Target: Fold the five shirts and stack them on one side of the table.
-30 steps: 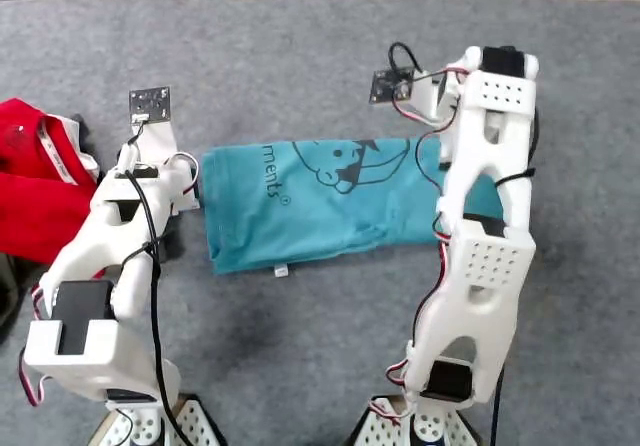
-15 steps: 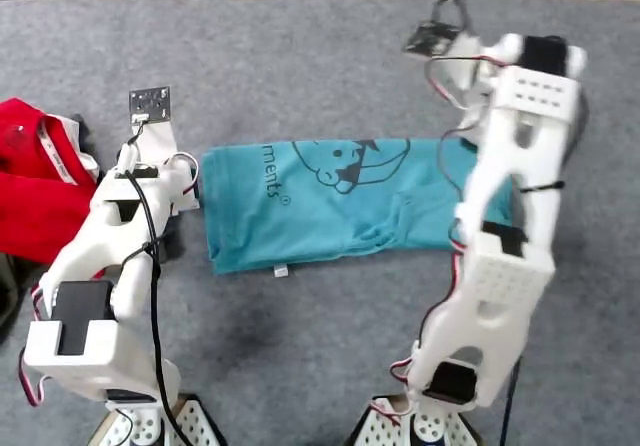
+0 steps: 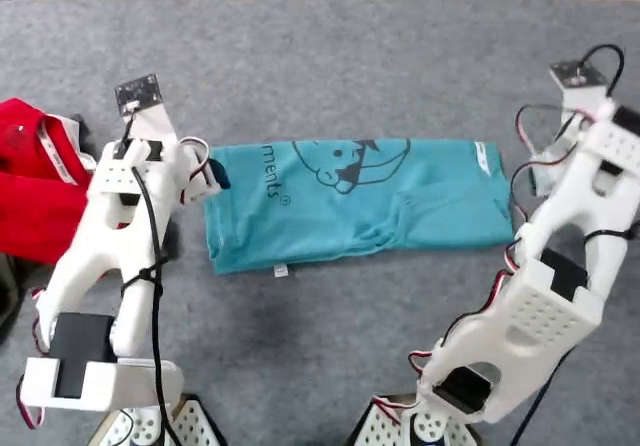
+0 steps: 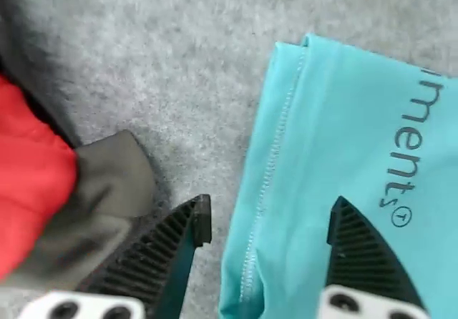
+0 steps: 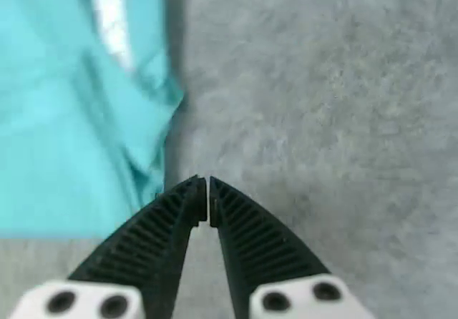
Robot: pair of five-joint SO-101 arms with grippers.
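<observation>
The teal shirt (image 3: 350,201) is plain turquoise with a dark line drawing and dark lettering, a white label at one end and a white tag at its hem. The red shirt (image 3: 30,196) is bright red with white neck tape. The table cover (image 3: 320,56) is mottled grey felt. The left arm (image 3: 105,236) and right arm (image 3: 555,276) are white with black motors and red, black and white wires. The left gripper (image 4: 270,212) and right gripper (image 5: 207,188) have black ribbed fingers. A cloth (image 4: 107,190) beside the red shirt looks dull olive-grey, though it is blurred

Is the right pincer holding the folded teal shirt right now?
No, the right pincer is shut on nothing over the grey felt tabletop, beside the folded teal cloth shirt.
</observation>
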